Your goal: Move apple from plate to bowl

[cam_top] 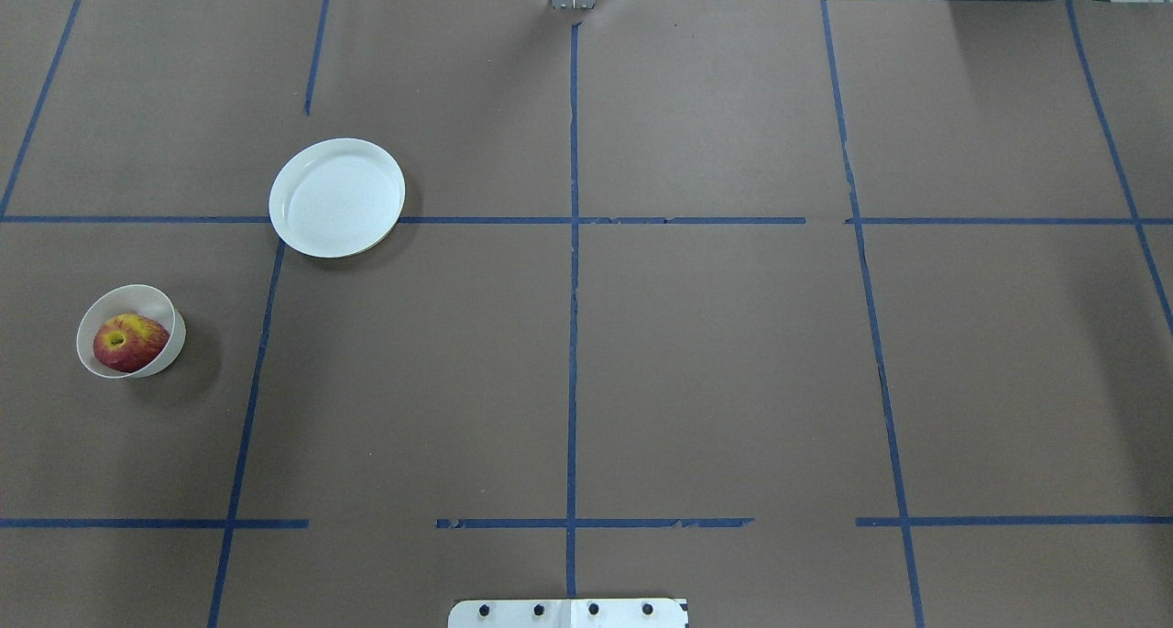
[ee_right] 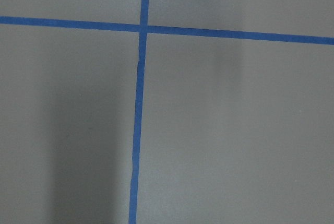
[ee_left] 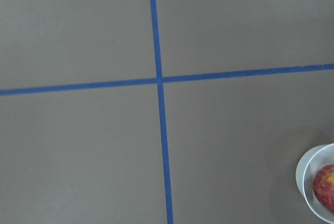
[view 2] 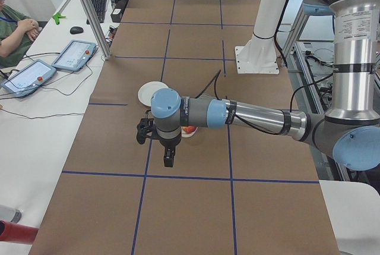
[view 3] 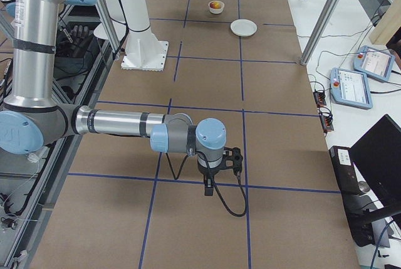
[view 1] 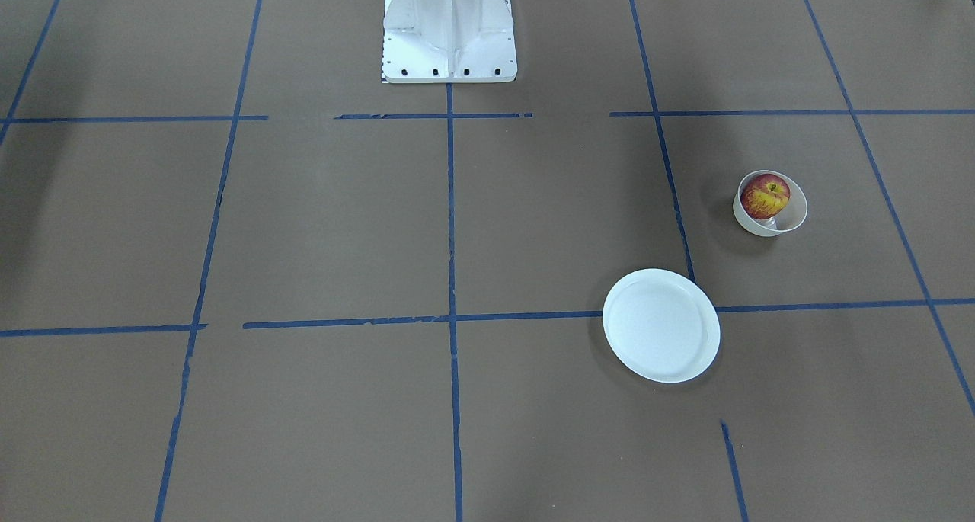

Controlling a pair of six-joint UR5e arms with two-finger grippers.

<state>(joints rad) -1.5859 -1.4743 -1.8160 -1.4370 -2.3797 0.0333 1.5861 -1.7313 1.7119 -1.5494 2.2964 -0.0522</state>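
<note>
The red and yellow apple (view 1: 764, 195) lies inside the small cream bowl (view 1: 797, 216) on the robot's left side; the apple (cam_top: 130, 342) and the bowl (cam_top: 103, 305) also show in the overhead view. The flat white plate (view 1: 661, 325) stands bare a little farther from the robot, apart from the bowl, and shows in the overhead view (cam_top: 336, 197). The left wrist view catches the bowl (ee_left: 307, 174) and apple (ee_left: 326, 188) at its lower right corner. My left gripper (view 2: 168, 159) hangs above the table near the bowl. My right gripper (view 3: 208, 187) hangs over bare table. I cannot tell whether either is open or shut.
The white robot pedestal (view 1: 449, 27) stands at the table's middle edge. Blue tape lines (cam_top: 573, 243) grid the brown table. An operator (view 2: 12, 23) and teach pendants (view 2: 71, 56) are on a side bench beyond the far edge.
</note>
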